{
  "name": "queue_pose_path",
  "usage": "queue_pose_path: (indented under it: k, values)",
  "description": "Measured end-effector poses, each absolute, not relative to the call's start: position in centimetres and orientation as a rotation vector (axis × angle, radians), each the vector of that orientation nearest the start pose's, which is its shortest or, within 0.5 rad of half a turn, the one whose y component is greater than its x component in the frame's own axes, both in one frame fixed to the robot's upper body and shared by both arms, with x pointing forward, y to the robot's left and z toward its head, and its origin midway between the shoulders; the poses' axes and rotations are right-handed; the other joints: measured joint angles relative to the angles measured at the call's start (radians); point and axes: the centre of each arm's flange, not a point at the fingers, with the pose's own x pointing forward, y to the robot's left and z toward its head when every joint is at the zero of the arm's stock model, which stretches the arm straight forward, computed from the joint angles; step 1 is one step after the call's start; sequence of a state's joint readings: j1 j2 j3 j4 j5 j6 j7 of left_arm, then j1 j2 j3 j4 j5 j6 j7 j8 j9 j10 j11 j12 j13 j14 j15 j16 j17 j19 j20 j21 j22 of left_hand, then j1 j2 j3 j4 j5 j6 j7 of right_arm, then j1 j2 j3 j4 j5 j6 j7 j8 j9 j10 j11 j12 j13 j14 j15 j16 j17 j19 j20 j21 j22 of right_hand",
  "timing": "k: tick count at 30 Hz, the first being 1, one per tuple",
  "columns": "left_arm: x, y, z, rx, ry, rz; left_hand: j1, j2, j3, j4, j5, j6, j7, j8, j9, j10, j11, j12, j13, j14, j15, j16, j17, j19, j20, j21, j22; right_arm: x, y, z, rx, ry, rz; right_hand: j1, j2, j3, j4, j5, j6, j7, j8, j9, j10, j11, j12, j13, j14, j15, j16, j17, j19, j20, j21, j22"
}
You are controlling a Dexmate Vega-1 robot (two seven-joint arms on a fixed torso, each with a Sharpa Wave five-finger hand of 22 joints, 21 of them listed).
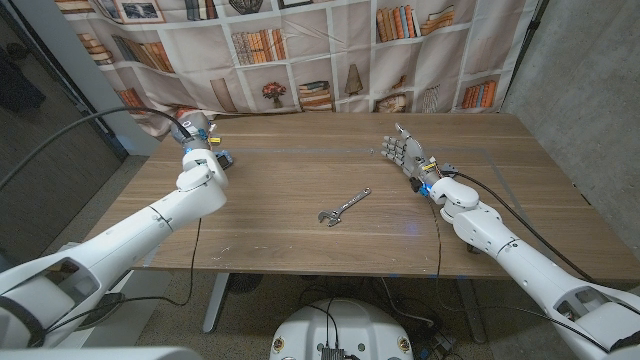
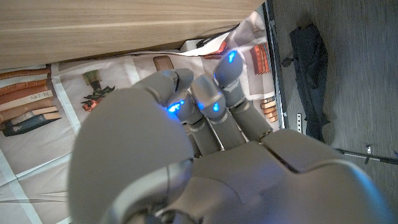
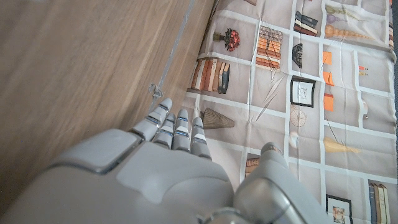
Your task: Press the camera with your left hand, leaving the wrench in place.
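Wooden table carries the wrench near its centre, well apart from both hands and apparently undisturbed — that part of the task holds so far. We see our left hand at the far left corner with fingers curled in, and what looks like the camera can be made out beside it, but the hand is well above the table, so the press is not under way; we cannot tell what, if anything, that hand holds. Our right hand stands with fingers spread and nothing in it — no legible brand, label or writing appears.

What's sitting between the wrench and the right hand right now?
Nothing. In the head view the stretch from the wrench to the right hand is bare wooden table.
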State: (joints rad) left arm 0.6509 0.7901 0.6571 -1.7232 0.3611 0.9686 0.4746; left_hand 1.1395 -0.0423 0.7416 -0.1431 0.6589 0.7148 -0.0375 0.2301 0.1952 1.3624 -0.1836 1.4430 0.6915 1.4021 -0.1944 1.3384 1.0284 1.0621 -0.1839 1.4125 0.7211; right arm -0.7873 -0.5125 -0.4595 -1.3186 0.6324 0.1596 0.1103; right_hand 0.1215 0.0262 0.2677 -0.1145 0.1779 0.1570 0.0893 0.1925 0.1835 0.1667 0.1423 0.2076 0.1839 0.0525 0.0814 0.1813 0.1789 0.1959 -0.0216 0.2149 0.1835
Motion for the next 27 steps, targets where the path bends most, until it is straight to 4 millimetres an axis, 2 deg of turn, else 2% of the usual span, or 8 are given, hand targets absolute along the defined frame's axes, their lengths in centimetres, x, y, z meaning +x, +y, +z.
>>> queue_pose_path:
  k: [8,10,13,27]
  values:
    - [60.9,35.9,6.7,1.243,-0.219,0.854,-0.006,-0.002,0.018,-0.005,0.000,0.018,-0.007,-0.008,0.000,0.005,0.005,0.000,-0.010,0.005,0.005,0.000,-0.001,-0.003,0.003,0.017,-0.023,66.4,-24.1,-3.5,-0.048,-0.473,0.369,0.000,0.000,0.000,0.000,0.000,0.000,0.000,0.000,0.000,0.000,0.000,0.000,0.000,0.000,0.000,0.000,0.000,0.000,0.000,0.000,0.000]
    - [61.2,35.8,6.7,1.254,-0.210,0.847,-0.015,0.007,0.022,-0.003,0.000,0.025,-0.007,-0.012,0.000,0.005,0.005,0.000,-0.010,0.005,0.005,0.000,-0.001,-0.004,0.004,0.020,-0.032,66.4,-24.1,-3.5,-0.047,-0.471,0.369,0.000,0.000,0.000,0.000,0.000,0.000,0.000,0.000,0.000,0.000,0.000,0.000,0.000,0.000,0.000,0.000,0.000,0.000,0.000,0.000,0.000]
    - [61.4,35.8,6.7,1.264,-0.201,0.838,-0.023,-0.001,0.031,-0.005,0.000,0.031,-0.006,-0.016,0.000,0.005,0.005,-0.003,-0.012,0.005,0.005,0.000,0.001,-0.004,0.004,0.038,-0.036,66.5,-24.1,-3.5,-0.046,-0.470,0.369,0.000,0.000,0.000,0.000,0.000,0.000,0.000,0.000,0.000,0.000,0.000,0.000,0.000,0.000,0.000,0.000,0.000,0.000,0.000,0.000,0.000]
    - [62.7,35.3,6.8,1.333,-0.148,0.790,-0.033,0.002,0.047,-0.005,0.000,0.082,-0.011,-0.016,0.000,0.005,0.005,-0.011,-0.020,0.005,0.005,0.000,-0.005,-0.018,0.011,0.063,-0.070,66.5,-24.2,-3.6,-0.048,-0.460,0.371,0.000,0.000,0.000,0.000,0.000,0.000,0.000,0.000,0.000,0.000,0.000,0.000,0.000,0.007,0.004,0.000,0.000,0.000,0.000,0.000,0.000]
